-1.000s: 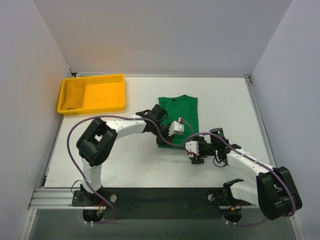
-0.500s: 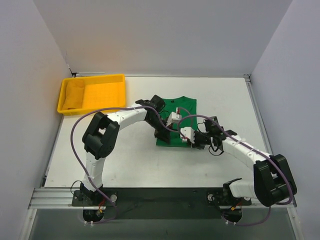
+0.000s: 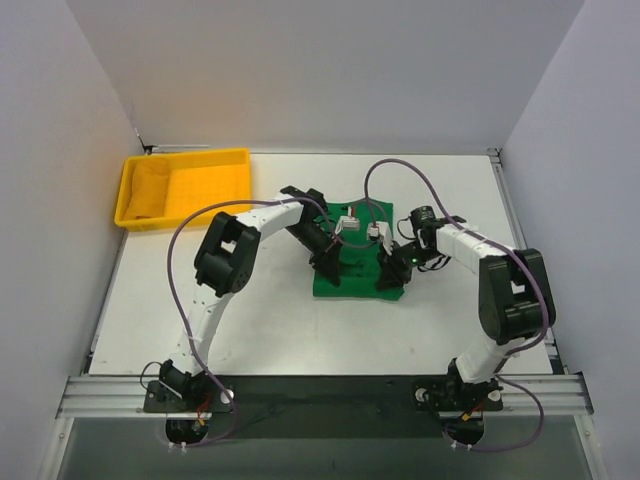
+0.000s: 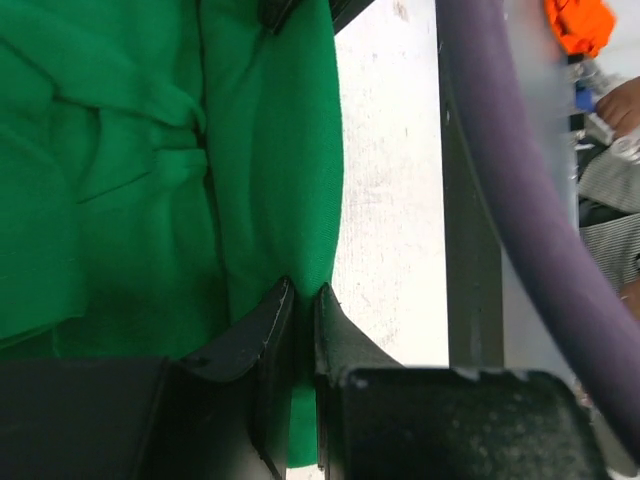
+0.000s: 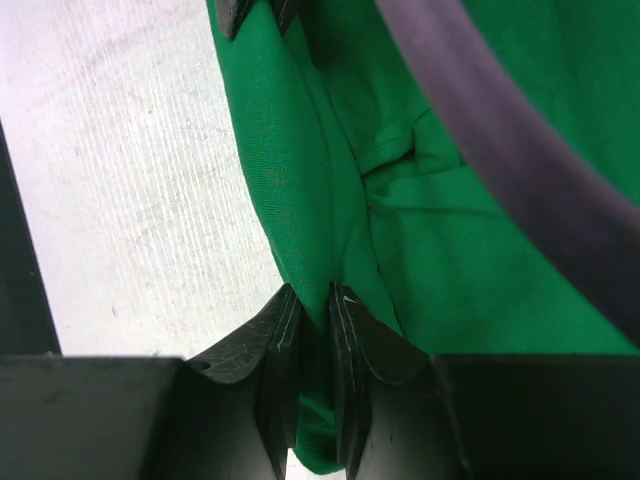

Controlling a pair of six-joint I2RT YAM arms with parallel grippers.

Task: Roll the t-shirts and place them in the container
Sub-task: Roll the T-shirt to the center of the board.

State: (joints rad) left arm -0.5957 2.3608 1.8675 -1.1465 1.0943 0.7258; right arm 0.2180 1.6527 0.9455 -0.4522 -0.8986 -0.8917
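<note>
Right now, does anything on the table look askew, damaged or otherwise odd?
Nothing stands out. The green t-shirt lies on the table, the left gripper and right gripper each shut on its edge; the bunching there comes from those grips. The yellow tray sits at the far left, apart from it.

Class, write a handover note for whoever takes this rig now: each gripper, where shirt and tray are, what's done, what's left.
Left gripper: shut on the green t-shirt's near edge, left side.
Right gripper: shut on the same edge, right side.
T-shirt lies on the table; yellow tray at the far-left corner, apart.
Done: both grips.
Left: roll it up; no roll shows yet.
</note>
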